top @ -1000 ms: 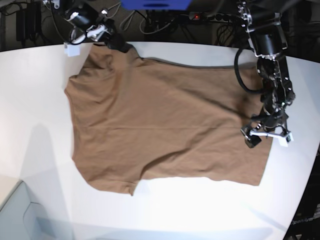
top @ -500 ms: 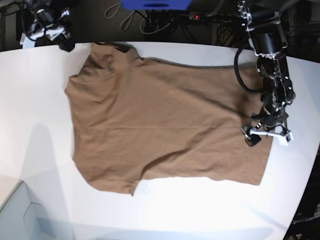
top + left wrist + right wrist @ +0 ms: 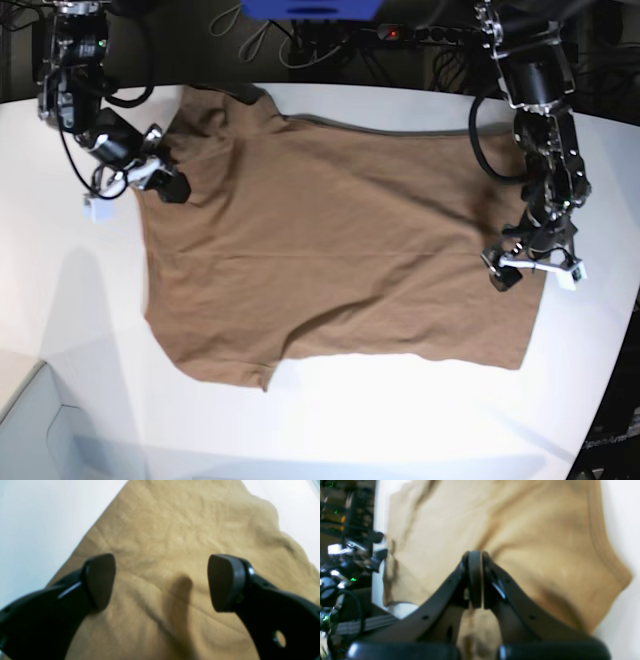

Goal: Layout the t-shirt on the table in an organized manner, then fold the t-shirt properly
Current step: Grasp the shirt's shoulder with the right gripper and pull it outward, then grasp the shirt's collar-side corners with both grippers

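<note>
1. White table [image 3: 330, 420], biggest thing; tan-brown t-shirt [image 3: 330, 230] lies spread on it between both grippers, mostly flat w/ mild wrinkles, edge nearest the camera uneven, one sleeve poking out below.
2. Step: prob. end of layout, about to fold. Next move likely needs both arms to pinch cloth edges & lift together w/o dragging.
3. Left gripper [image 3: 534, 268]: jaws wide, empty, fabric directly beneath it near the shirt's edge.
4. Right gripper [image 3: 475, 580]: pads pressed together high above the shirt, still moving; can't tell if cloth is pinched.
</note>
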Motion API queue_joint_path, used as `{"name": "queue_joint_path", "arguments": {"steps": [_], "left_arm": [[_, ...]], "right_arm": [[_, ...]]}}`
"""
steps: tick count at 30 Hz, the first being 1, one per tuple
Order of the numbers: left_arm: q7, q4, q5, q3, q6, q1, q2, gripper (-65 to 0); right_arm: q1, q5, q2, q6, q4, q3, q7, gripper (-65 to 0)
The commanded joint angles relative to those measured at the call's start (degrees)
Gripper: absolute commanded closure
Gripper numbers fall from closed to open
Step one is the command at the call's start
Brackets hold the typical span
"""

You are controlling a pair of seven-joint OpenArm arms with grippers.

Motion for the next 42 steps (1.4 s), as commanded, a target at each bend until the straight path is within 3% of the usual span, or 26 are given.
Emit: {"name": "queue_joint_path", "arguments": {"steps": [1,3,13,17,20,27,30,35,38,42], "left_arm": [[2.8,-0.5,0.0,0.1,1.2,0.1,-0.1,-56.8],[2.6,-0.5,0.1,0.1,1.2,0.1,-0.1,-56.8],[2.5,-3.4,0.3,0.3,1.2,-4.4,0.3,-56.8],[2.5,-10.2,0.4,0.3,1.2,-9.3,0.6,-56.8],[2.5,-15.4,0.4,0.3,1.2,-14.0,0.6,-56.8],[2.5,-17.4,0.2,0.3,1.2,-20.4,2.0,-56.8],[3.3,-12.9,0.0,0.3,1.2,-20.3,2.5,-56.8],[11.3,4.6,-0.2,-0.2,1.2,-13.7,2.6,-56.8],[15.0,16.9,-3.2,-0.3,1.4,-5.5,2.2,-56.9],[15.8,26.8,-7.9,-2.7,1.6,7.5,1.3,-57.0]], "right_arm": [[1.5,1.5,0.9,-1.5,-1.3,-1.0,1.1,0.0],[3.7,1.5,1.5,-4.3,-5.8,-3.6,1.3,0.0],[12.4,1.3,3.9,-5.3,-14.9,-6.0,1.5,0.0],[15.8,-2.9,4.0,-11.8,-16.2,-6.0,1.5,0.0],[19.3,-6.5,3.9,-11.9,-18.8,-5.9,1.5,0.0],[22.3,-6.5,3.9,-11.9,-21.9,-5.9,5.2,0.0],[20.9,-6.4,3.9,-11.9,-17.4,-5.9,5.7,0.0],[15.4,-6.4,3.9,-11.9,-4.0,-5.9,5.9,0.0],[10.8,-6.4,4.0,-11.9,4.3,-5.0,5.9,0.0],[4.0,-6.4,2.9,-11.9,11.0,-0.7,5.5,0.0]]}}
